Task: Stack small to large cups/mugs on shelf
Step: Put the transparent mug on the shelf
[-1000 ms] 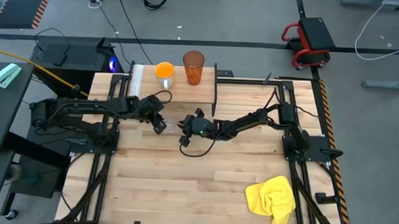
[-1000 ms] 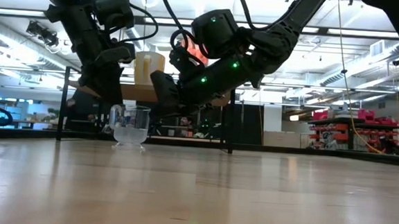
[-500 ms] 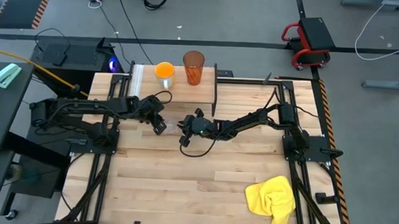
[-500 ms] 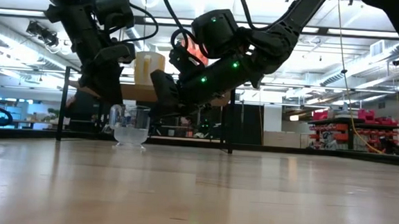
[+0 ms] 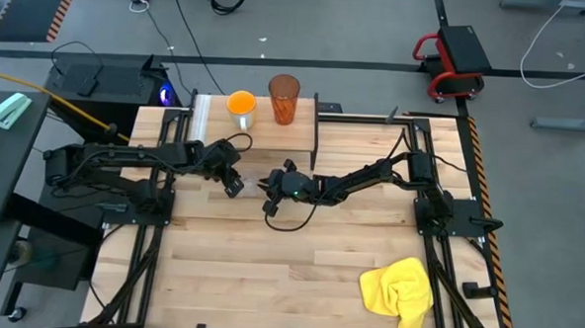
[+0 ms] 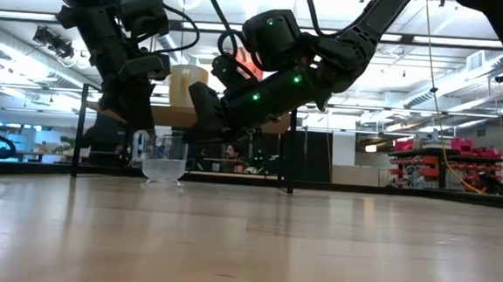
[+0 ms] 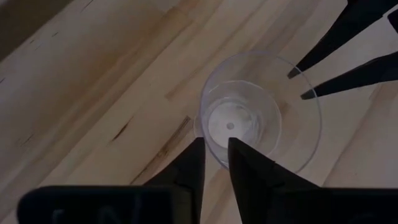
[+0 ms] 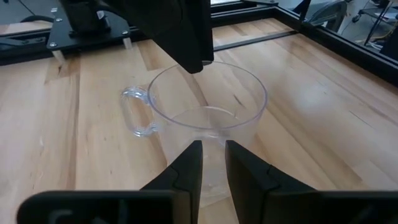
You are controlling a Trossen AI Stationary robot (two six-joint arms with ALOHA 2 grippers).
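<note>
Nearest, at the near right corner of the bench [image 5: 268, 272], the yellow cloth [image 5: 398, 292] lies crumpled and is not part of the work.

Further in, about the middle of the bench and a little toward the left edge, the small clear glass [image 8: 205, 109] stands upright on the wood, with its handle to one side. The two arms meet at it from opposite sides. The right gripper [image 8: 213, 146] has moved closer in the last moment; its tips are now at the near wall of the glass, with only a narrow gap between them. The left gripper [image 7: 214, 144] hangs at the opposite rim, and its gap, also narrow, looks much as before. I cannot see that either of them really holds the glass, as it rests on the bench.

Farthest, at the far edge, is the shelf [image 5: 299, 137], and on it stand the orange mug [image 5: 241, 104] and the tall ribbed tumbler [image 5: 283, 99], side by side and not stacked.

I judge that the pick-up of the glass is only being prepared, so the stacking is not yet begun.
</note>
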